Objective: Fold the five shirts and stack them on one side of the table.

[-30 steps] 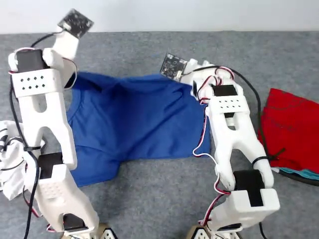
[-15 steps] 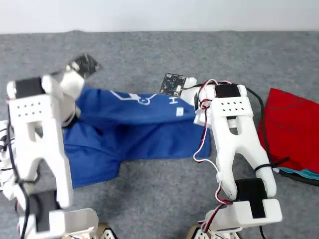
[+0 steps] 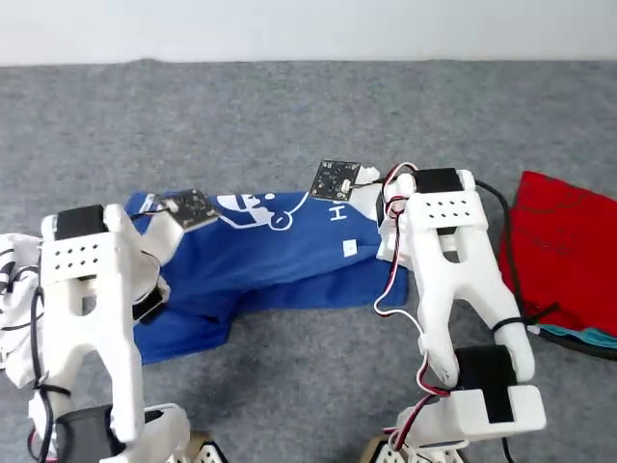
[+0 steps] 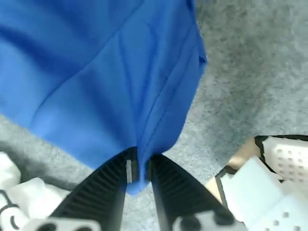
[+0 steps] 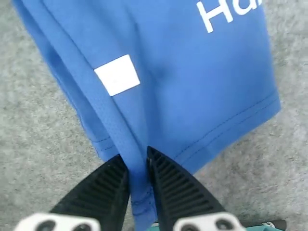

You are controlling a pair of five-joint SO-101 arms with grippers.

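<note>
A blue shirt (image 3: 270, 253) with white print lies across the middle of the grey table, its far half folded forward over the near half. My left gripper (image 4: 138, 169) is shut on the blue shirt (image 4: 106, 82) at its edge. In the high view that arm (image 3: 92, 289) stands over the shirt's left end. My right gripper (image 5: 138, 171) is shut on the blue shirt (image 5: 168, 86) at a hem beside a white label (image 5: 117, 74). The right arm (image 3: 439, 231) stands at the shirt's right end.
A folded red shirt (image 3: 564, 253) lies at the right edge on top of a teal one (image 3: 590, 336). A crumpled white shirt (image 3: 17, 309) sits at the left edge. Bare grey table (image 3: 308, 106) stretches along the far side and at front centre.
Both grippers have pulled the shirt's far edge toward the front, folding it over so the white print now shows. The left arm swung down and nearer.
</note>
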